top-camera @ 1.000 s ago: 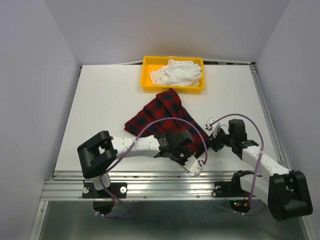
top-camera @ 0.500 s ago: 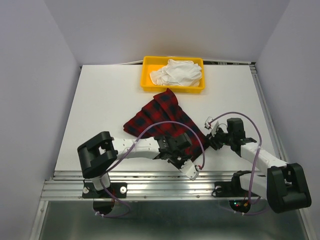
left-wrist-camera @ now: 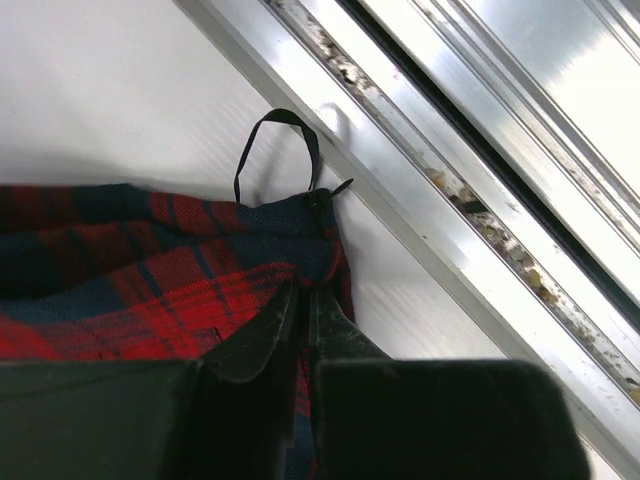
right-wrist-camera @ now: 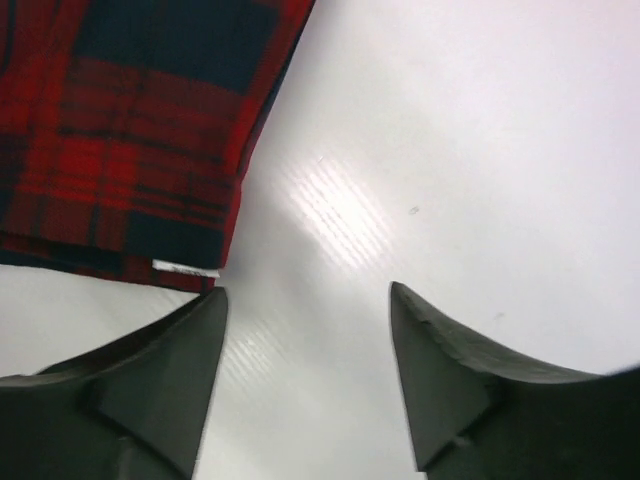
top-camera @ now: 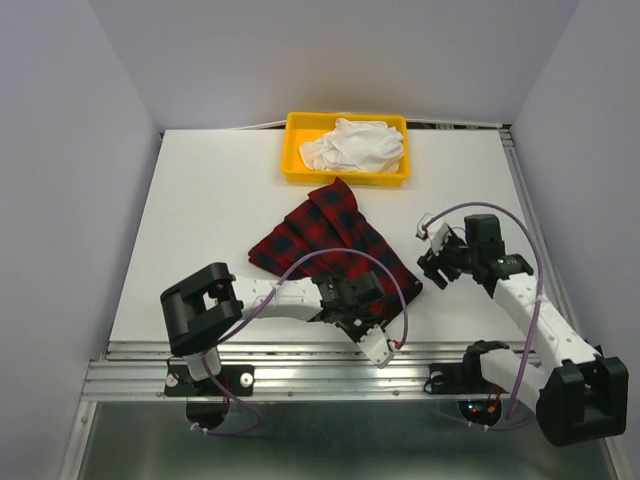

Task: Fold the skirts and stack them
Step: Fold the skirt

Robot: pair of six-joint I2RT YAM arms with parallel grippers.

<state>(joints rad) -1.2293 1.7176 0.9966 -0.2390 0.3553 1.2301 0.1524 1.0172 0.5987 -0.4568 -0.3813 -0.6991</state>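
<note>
Left wrist: tartan skirt (left-wrist-camera: 150,270) corner pinched between the fingers (left-wrist-camera: 252,345).

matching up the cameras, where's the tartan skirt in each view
top external: tartan skirt mid-table, just before the yellow tray
left wrist: tartan skirt lower left, pinched in left pincer
right wrist: tartan skirt upper left, clear of right pincer
shared landmark: white table

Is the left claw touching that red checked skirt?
Touching. The left wrist view shows the left claw shut on the plaid skirt near its black loop.
</note>
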